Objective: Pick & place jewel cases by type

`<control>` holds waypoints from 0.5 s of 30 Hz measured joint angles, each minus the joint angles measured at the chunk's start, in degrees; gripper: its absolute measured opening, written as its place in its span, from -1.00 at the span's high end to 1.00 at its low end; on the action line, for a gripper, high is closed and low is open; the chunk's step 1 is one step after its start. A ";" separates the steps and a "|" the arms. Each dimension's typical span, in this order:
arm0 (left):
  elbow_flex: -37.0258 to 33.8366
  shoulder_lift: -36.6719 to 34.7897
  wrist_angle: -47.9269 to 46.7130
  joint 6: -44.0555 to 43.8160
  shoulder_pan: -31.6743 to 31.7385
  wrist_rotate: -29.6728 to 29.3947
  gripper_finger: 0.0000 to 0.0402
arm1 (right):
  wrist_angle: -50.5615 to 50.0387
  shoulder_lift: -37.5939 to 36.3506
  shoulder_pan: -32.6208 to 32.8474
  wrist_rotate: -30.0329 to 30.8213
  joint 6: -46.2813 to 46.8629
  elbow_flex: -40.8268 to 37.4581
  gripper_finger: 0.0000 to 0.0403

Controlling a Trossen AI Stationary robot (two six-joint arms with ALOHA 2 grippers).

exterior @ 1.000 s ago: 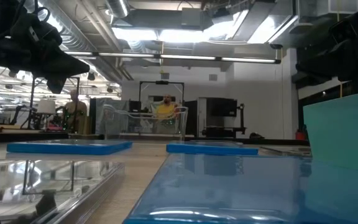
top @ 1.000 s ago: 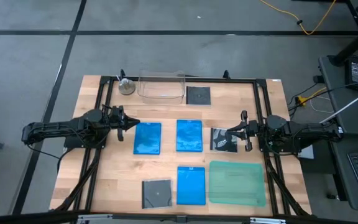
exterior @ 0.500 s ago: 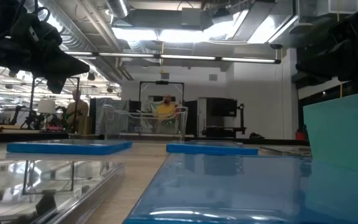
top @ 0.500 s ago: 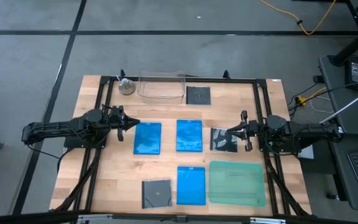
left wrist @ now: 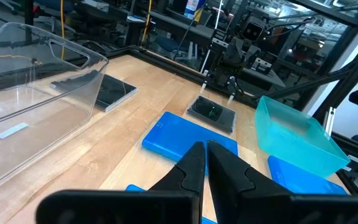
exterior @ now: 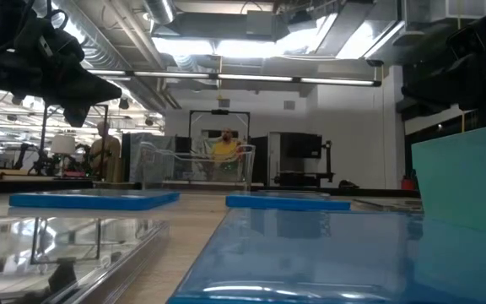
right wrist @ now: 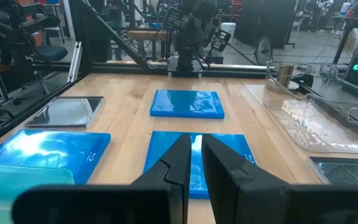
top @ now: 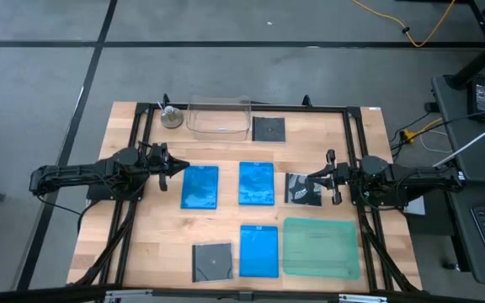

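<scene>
- The jewel cases (top: 256, 183) lie flat on the desk (top: 141, 236) beside the green tray (top: 322, 247); probably light, stiff, slick, brittle.
- Best pinched across a thin edge.
- Left hand (top: 180, 167): fingers together, empty.
- Right hand (top: 311, 180): fingers nearly together, empty.

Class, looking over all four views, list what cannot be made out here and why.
- Patterned case: its design is too small in the high view; the right gripper partly covers it.
- Small round object by the clear tub: too small to identify.
- Low view: the grey case is cut off by the edge.
</scene>
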 joint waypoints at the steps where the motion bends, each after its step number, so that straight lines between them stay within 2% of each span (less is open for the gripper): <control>1: 0.00 0.00 0.01 0.00 -0.01 0.01 0.94 | 0.00 0.01 -0.01 0.00 -0.03 0.01 0.77; 15: 0.00 0.00 0.02 0.00 0.00 0.02 0.94 | 0.00 0.00 -0.02 0.00 -0.02 0.00 0.77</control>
